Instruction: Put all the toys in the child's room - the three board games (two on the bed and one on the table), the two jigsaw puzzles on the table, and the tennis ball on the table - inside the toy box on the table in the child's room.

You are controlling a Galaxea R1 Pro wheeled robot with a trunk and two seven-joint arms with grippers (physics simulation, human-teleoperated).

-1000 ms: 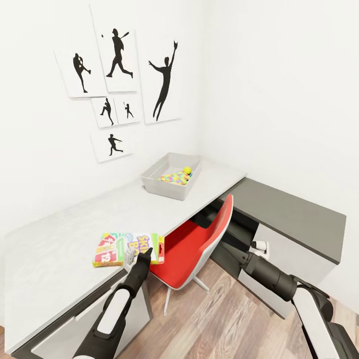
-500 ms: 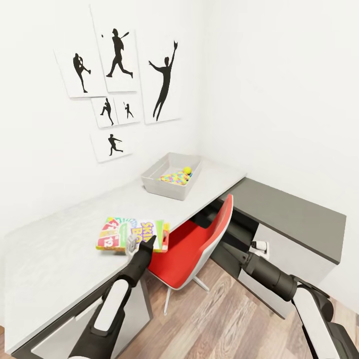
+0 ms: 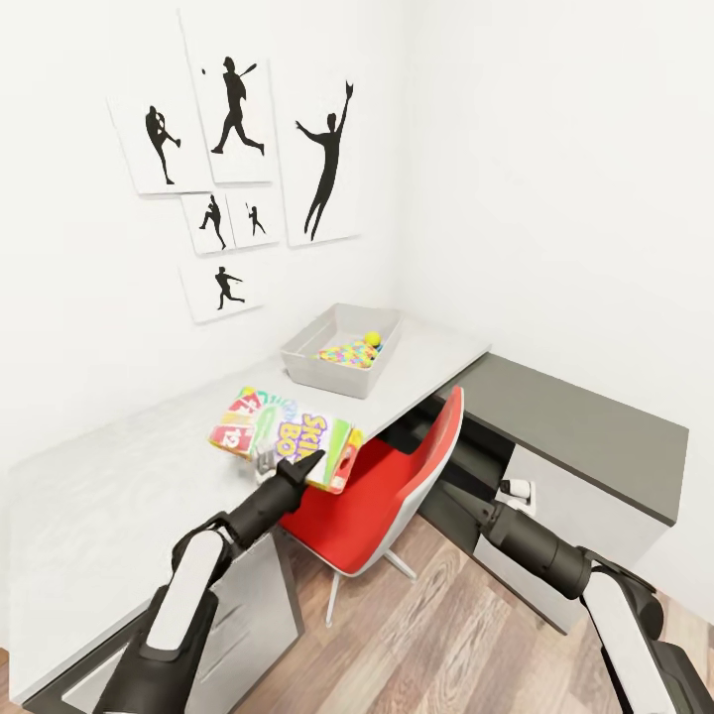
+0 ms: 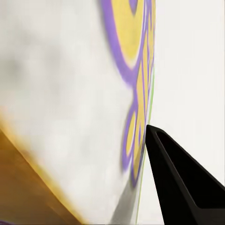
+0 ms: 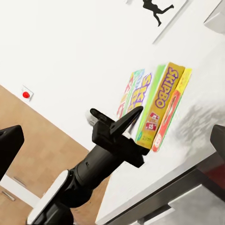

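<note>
Left gripper (image 3: 288, 474): clamped on the near edge of the Skip-Bo carton (image 3: 288, 434), one dark finger over its printed face and the other under it. The carton is held tilted above the table (image 3: 119, 486), clear of the surface, its far end raised toward the wall. In the right wrist view the same gripper (image 5: 123, 123) pinches the carton (image 5: 159, 108) by its edge, with the yellow and red side panels turned to the camera. The left wrist view shows the carton face (image 4: 70, 103) very close, purple and yellow lettering blurred, beside one black finger (image 4: 178, 178).

Toy box (image 3: 309, 369): pale grey bin at the far end of the table, near the corner of the room. Inside lie jigsaw puzzles (image 3: 347, 353) (their number cannot be told at this size) and the tennis ball (image 3: 372, 338), resting at the back of the bin.

Right gripper (image 3: 514, 489): low beside the dark shelf section (image 3: 595, 426), well apart from the carton; whether its fingers are apart or together cannot be told.

Chair (image 3: 397, 476): red seat, white shell, tucked at the table edge just beneath the held carton.

Wall prints (image 3: 233, 119): black baseball silhouettes above the table.
</note>
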